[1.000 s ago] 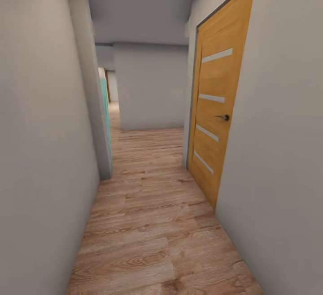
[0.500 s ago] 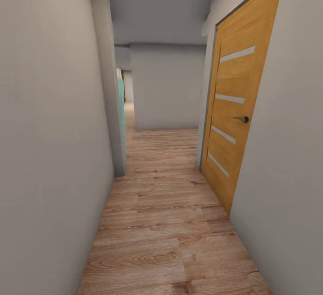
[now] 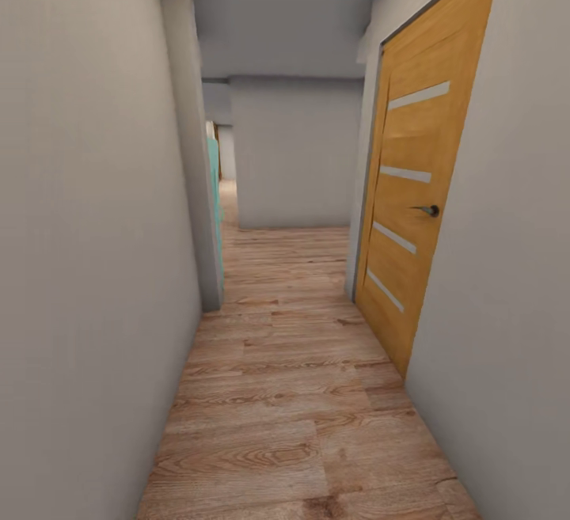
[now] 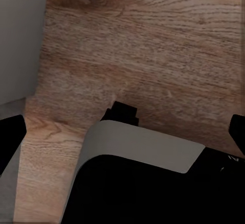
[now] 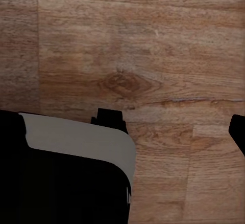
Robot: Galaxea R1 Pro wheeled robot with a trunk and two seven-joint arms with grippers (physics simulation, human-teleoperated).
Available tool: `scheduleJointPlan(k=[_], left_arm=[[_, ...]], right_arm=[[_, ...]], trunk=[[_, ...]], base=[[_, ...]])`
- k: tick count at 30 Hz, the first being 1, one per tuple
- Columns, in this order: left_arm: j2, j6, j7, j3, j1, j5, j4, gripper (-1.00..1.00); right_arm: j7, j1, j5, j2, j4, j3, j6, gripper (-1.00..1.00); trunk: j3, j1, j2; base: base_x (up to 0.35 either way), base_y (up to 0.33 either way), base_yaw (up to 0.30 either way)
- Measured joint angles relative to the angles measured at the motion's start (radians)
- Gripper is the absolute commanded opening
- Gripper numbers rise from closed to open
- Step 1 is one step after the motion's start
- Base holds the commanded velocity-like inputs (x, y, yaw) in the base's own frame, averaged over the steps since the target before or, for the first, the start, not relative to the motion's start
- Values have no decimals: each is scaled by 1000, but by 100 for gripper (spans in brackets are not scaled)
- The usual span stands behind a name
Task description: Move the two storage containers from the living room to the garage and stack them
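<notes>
Storage containers, the two red-orange plastic bins, are lying somewhere I cannot tell from these views.

The head camera is looking down a narrow corridor. A light wood-plank floor point(image 3: 301, 393) is running ahead between a plain pale grey left wall point(image 3: 87, 267) and a matching right wall point(image 3: 507, 306). An orange-tan wooden door with four pale slats point(image 3: 412, 211) is sitting shut in the right wall, its small dark handle point(image 3: 428, 210) showing near the door's near edge. At the left wall's far corner, a thin teal door edge point(image 3: 214, 187) is peeking out of an opening. A grey end wall point(image 3: 297, 152) is closing the corridor ahead, with a passage opening beside its left edge.

The left gripper point(image 4: 122, 137) is pointing down at the plank floor, with a dark fingertip point(image 4: 11, 139) showing at each side edge of its wrist view, so the claw is spreading wide and holding nothing. Between the fingertips, a rounded grey-and-black robot body panel point(image 4: 143, 150) is lying over the planks, with a strip of grey wall beside it.

The right gripper point(image 5: 122, 132) is likewise facing the planks. One dark fingertip point(image 5: 238, 132) is showing at the view's edge; the other is probably blending into the black body panel point(image 5: 61, 188), so this claw is seemingly wide too, and empty.
</notes>
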Motion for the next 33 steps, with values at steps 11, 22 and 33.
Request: scheduleJointPlan(k=[11,22,33], left_arm=[[1,1,-2,-1,0,6,2,100],[5,3,-2,-1,0,7,2,100],[5,1,-2,-2,0,4,2,100]], right_arm=[[-1,0,2,1,0,-1,0,100],[-1,0,10,2,0,3,0,100],[-2,0,10,1,0,3,0,100]], trunk=[[0,0,0],[0,-1,0],[0,-1,0]], base=[[128,-20,0],[304,-82,0],[296,-154,0]])
